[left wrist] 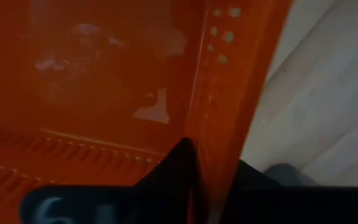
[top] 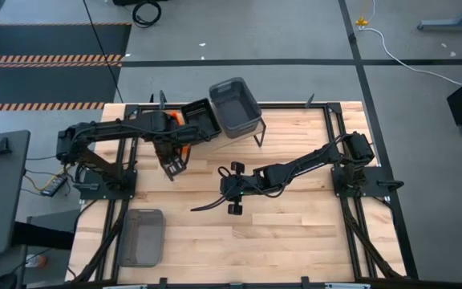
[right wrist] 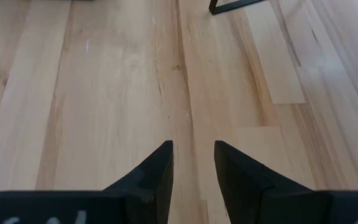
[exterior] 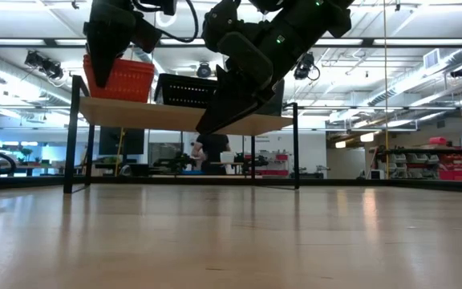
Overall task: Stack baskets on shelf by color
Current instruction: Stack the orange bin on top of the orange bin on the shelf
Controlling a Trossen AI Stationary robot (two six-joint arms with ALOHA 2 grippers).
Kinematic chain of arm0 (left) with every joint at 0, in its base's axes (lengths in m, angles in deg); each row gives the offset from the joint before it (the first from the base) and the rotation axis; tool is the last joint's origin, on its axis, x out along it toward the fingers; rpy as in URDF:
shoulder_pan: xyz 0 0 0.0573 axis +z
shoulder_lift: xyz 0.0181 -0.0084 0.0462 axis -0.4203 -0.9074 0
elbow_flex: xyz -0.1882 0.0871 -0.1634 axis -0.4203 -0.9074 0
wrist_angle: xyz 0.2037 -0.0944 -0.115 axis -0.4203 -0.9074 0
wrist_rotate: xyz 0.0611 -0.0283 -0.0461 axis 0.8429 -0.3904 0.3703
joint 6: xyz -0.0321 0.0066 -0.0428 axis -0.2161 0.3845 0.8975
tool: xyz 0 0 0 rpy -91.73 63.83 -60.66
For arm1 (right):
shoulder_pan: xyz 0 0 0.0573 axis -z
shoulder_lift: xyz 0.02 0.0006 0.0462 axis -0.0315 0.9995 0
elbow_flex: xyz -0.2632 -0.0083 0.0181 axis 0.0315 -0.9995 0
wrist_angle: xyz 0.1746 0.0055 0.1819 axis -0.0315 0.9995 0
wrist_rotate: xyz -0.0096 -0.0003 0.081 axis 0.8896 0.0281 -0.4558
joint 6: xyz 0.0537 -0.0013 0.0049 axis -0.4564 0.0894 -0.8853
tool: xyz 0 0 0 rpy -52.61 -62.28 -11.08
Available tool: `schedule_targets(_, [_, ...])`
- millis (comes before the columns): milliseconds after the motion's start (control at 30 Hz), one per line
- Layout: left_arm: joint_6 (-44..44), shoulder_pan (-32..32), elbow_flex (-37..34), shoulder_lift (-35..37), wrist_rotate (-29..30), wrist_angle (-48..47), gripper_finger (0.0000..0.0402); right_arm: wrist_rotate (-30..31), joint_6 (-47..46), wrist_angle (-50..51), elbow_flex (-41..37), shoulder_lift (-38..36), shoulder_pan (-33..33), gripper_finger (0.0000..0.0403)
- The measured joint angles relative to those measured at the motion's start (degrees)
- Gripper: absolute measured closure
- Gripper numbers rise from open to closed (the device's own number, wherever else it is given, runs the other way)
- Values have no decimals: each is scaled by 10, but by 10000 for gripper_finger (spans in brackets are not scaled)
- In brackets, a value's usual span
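Left gripper (top: 172, 164) is at the left end of the shelf (exterior: 135, 112), clamped on the wall of an orange basket (exterior: 119, 79). Left wrist view confirms it: orange wall runs between the two dark fingers (left wrist: 179, 165), basket interior fills most of that view. From the low view the orange basket sits on the shelf's left end, with the left arm coming down onto it from above.

Right gripper (top: 233, 189) hangs over the bare tabletop (top: 295, 225) near the middle, in front of the shelf, holding nothing. Its fingers (right wrist: 157, 171) are slightly parted, a narrow strip of wood showing between them.

Shelf contents, left to right in the high view: orange basket mostly hidden under the left arm, black basket (top: 200, 118) beside it, grey basket (top: 235, 107) at the right end, set square to the shelf edge.

Another grey basket (top: 141, 237) sits on the tabletop at the near left corner, well apart from both grippers.
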Motion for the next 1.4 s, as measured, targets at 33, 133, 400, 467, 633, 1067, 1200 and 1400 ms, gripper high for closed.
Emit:
schedule_targets(33, [1,-1,0,0,2,1,369,0,0,0,0,0,0,279])
schedule_targets(133, [1,-4,0,0,5,4,378,0,0,0,0,0,0,279])
schedule_targets(400, [12,-10,0,0,-17,5,358,0,0,0,0,0,0,279])
schedule_targets(467, [13,-15,0,0,-29,4,352,0,0,0,0,0,0,279])
schedule_targets(633, [17,-29,0,0,-35,2,343,0,0,0,0,0,0,279])
schedule_targets(1067, [12,-32,-1,0,-22,-18,322,0,0,0,0,0,0,279])
schedule_targets(1200, [10,-32,-1,0,-18,-23,322,0,0,0,0,0,0,279])
schedule_targets(1400, [9,-32,0,0,-16,-32,323,0,0,0,0,0,0,279])
